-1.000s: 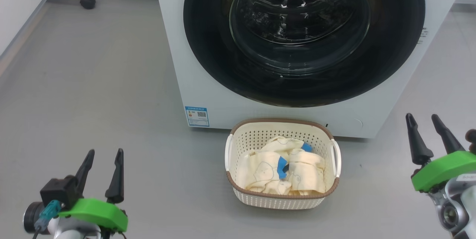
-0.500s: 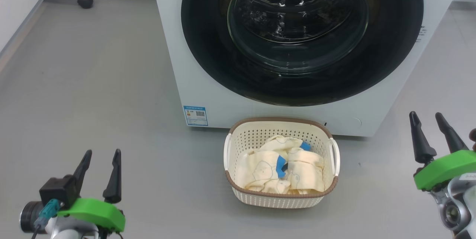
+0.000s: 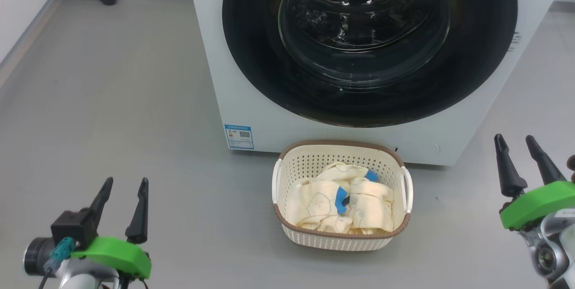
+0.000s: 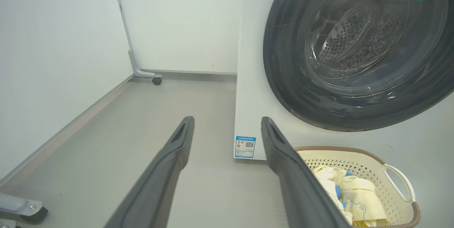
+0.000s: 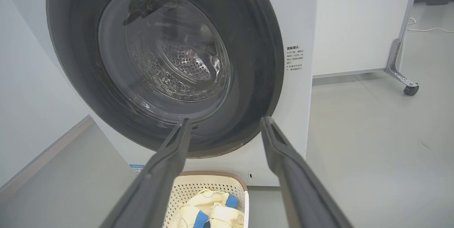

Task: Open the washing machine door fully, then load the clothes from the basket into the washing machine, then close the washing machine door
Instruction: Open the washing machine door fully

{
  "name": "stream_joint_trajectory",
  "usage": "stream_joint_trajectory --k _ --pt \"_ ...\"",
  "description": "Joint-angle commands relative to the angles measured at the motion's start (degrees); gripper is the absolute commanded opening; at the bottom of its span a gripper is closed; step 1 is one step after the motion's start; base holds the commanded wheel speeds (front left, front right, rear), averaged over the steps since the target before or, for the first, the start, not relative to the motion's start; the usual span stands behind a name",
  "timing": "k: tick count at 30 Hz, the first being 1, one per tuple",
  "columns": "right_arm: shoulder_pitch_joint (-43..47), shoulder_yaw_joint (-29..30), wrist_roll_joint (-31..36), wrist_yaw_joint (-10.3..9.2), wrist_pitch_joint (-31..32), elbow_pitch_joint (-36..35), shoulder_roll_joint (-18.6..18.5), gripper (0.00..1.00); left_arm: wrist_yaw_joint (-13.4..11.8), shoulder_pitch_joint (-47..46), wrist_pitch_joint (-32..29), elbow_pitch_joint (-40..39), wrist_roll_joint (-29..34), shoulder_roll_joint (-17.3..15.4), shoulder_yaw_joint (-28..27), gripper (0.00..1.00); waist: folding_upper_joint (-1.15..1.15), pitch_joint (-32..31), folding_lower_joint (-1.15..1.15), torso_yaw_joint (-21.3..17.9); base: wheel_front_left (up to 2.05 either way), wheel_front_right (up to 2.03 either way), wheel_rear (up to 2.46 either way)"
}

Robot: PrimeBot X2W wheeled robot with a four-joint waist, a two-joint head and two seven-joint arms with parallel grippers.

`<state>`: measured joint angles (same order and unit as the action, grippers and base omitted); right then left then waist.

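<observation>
two grippers show low in the head view: the left gripper (image 3: 126, 183), long dark fingers on a green mount, at the lower left, and the right gripper (image 3: 514, 138), of the same build, at the lower right. both are spread wide with nothing in them, well apart from everything. ahead, the round washing machine door (image 3: 251, 55), a wide glossy black rim around a bulging clear glass centre, lies shut and flush on the big white front-loading washing machine (image 3: 242, 113). the small cream perforated plastic basket (image 3: 341, 143) with a brown woven-look rim sits on the grey floor (image 3: 112, 100) just before the machine, below the door, holding the soft pale yellow clothes (image 3: 319, 199) with blue patches.

the left wrist view looks past that arm's released fingers (image 4: 166, 164) at the machine's left corner and its small blue sticker (image 4: 245, 146); the door is up to the right, and no hinge or catch can be made out.

the right wrist view aims between parted fingers (image 5: 166, 157) at the door's lower right rim, so this arm seems better placed to open it. i cannot tell where the handle is, so find the rim's free edge first. the glossy curved face looks poor to pinch; hooking a fingertip behind the edge should hold better. pull along the door's arc, mind the basket beneath, and open it fully.
</observation>
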<state>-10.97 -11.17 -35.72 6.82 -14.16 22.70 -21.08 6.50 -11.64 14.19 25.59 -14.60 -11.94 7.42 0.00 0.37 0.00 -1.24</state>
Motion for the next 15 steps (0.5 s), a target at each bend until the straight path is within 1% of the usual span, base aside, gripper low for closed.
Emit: stream_joint_trajectory --k 1,15 --pt "-1.4 -0.2 0.5 0.67 -0.6 -1.8 -1.5 1.0 -0.3 -3.1 0.8 -1.7 0.7 -2.0 -2.1 1.0 0.0 0.1 0.0 0.0 1.1 1.1 -2.21" --pt "-1.3 -0.2 0.6 0.67 -0.7 -1.9 -1.2 1.0 -0.5 -3.1 0.8 -2.3 1.3 -1.9 -1.7 1.0 0.0 0.2 0.0 -0.2 1.23 1.23 -2.45"
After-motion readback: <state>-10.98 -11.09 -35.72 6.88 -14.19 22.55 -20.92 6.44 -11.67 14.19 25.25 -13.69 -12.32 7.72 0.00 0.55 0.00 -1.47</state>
